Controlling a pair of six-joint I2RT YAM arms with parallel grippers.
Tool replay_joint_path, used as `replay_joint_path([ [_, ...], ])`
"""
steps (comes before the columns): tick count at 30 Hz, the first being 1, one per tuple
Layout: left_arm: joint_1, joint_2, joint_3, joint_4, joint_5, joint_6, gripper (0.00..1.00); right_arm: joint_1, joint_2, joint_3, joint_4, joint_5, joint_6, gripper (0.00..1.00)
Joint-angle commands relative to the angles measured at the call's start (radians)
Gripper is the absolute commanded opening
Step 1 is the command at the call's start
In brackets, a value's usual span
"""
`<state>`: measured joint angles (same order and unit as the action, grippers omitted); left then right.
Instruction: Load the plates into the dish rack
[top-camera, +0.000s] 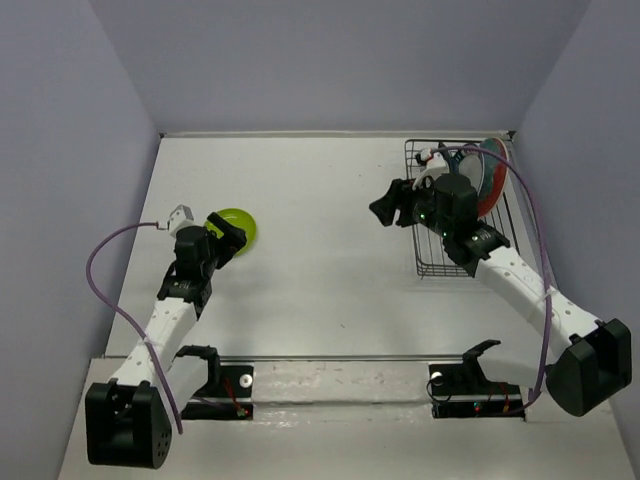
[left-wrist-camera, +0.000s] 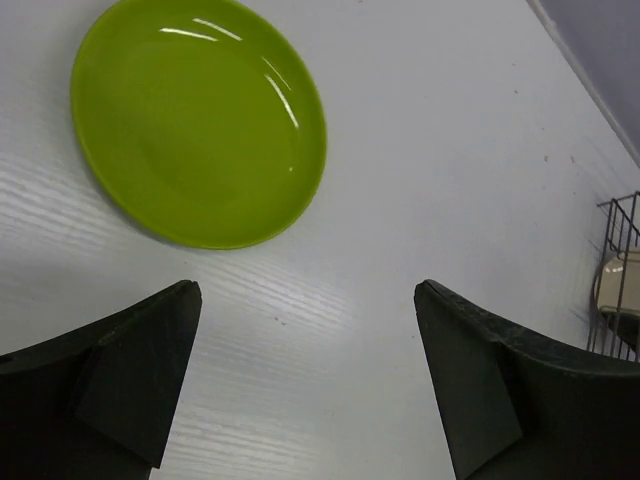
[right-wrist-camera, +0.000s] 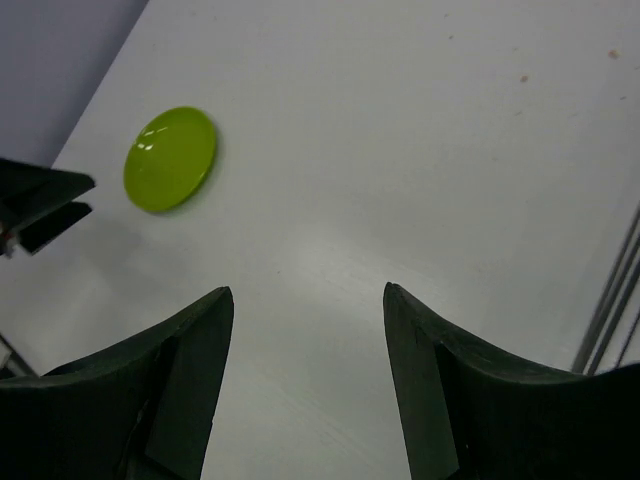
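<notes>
Evidently pickup is in hand: lime-green plate lies flat toward the tabletop's left edge, with the left claw wide open and empty just beside it. The right claw, jaws apart and empty, hangs by the dish rack in the far right corner. Next, likely: lower the left claw and pinch the rim.

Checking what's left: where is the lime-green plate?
In the top view, the lime-green plate lies on the table, left side, just beyond the open left gripper, far from the dish rack.

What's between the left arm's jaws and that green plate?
Nothing but bare white table, in the left wrist view, separates the lime-green plate from the jaws of the left gripper.
</notes>
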<state>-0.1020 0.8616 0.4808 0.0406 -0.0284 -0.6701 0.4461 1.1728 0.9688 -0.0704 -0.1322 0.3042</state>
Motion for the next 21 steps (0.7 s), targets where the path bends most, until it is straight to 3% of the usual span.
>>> replay_joint_path([
  [1,0.062,0.132,-0.091,0.258,-0.065,-0.202,0.99,0.034,-0.067,-0.077,0.132,-0.153,0.101,0.67],
  [7,0.078,0.281,-0.125,0.386,-0.188,-0.283,0.93,0.043,-0.113,-0.166,0.175,-0.218,0.136,0.66],
  [11,0.094,0.377,-0.111,0.436,-0.209,-0.309,0.78,0.052,-0.137,-0.203,0.185,-0.219,0.145,0.66],
  [16,0.128,0.520,-0.088,0.516,-0.222,-0.332,0.67,0.052,-0.131,-0.213,0.187,-0.225,0.147,0.66],
  [21,0.133,0.585,-0.065,0.547,-0.234,-0.310,0.32,0.052,-0.125,-0.219,0.184,-0.221,0.141,0.66],
])
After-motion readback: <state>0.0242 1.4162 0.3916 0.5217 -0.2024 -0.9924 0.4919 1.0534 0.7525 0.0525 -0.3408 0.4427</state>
